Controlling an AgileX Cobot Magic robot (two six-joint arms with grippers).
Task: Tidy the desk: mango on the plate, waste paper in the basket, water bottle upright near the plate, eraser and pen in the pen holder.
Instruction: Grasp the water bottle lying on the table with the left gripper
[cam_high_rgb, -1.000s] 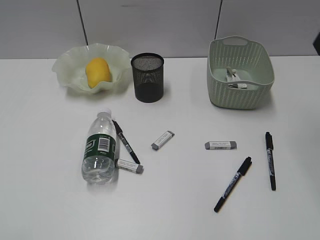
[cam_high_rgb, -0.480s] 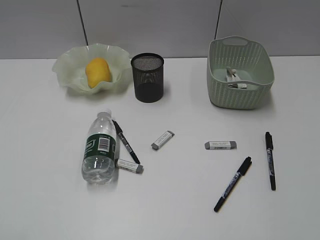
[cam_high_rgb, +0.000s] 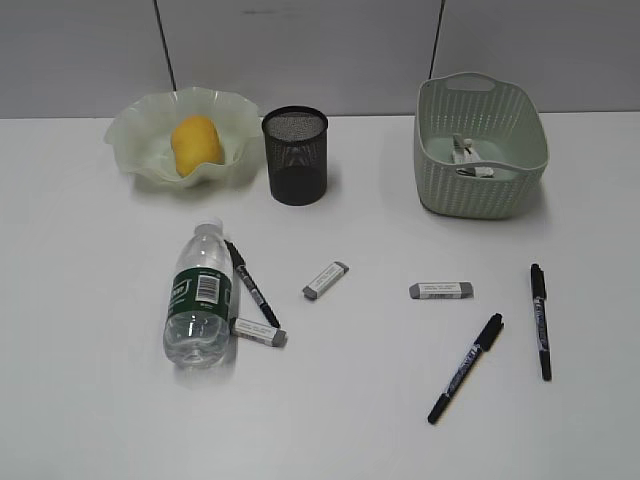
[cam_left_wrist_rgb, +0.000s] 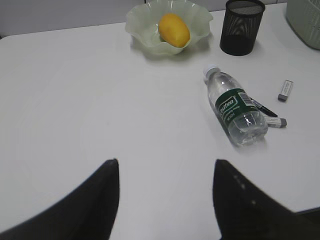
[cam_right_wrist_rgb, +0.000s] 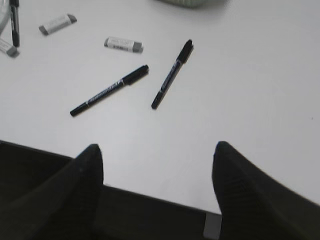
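1. The mango (cam_high_rgb: 196, 143) already sits in the plate (cam_high_rgb: 136, 140) and the waste paper (cam_high_rgb: 468, 156) lies in the basket (cam_high_rgb: 480, 187), so the likely step in hand is standing the water bottle (cam_high_rgb: 200, 298) up.
2. It lies on its side on the tabletop (cam_high_rgb: 90, 300), cap toward the plate; a grasp across the labelled middle, then tilting it upright, looks soundest.
3. The left gripper (cam_left_wrist_rgb: 165, 195) hangs over bare tabletop with jaws apart, holding nothing.
4. The right gripper (cam_right_wrist_rgb: 157, 172) is likewise spread and empty, near the tabletop's front edge.
5. A black pen (cam_high_rgb: 252, 286) and an eraser (cam_high_rgb: 259, 332) lie just beside the bottle's right flank and could be knocked.
6. Two more pens (cam_right_wrist_rgb: 109, 90) (cam_right_wrist_rgb: 172, 73) and two erasers (cam_high_rgb: 325, 280) (cam_high_rgb: 441, 290) lie loose; the pen holder (cam_high_rgb: 295, 156) stands beside the plate.
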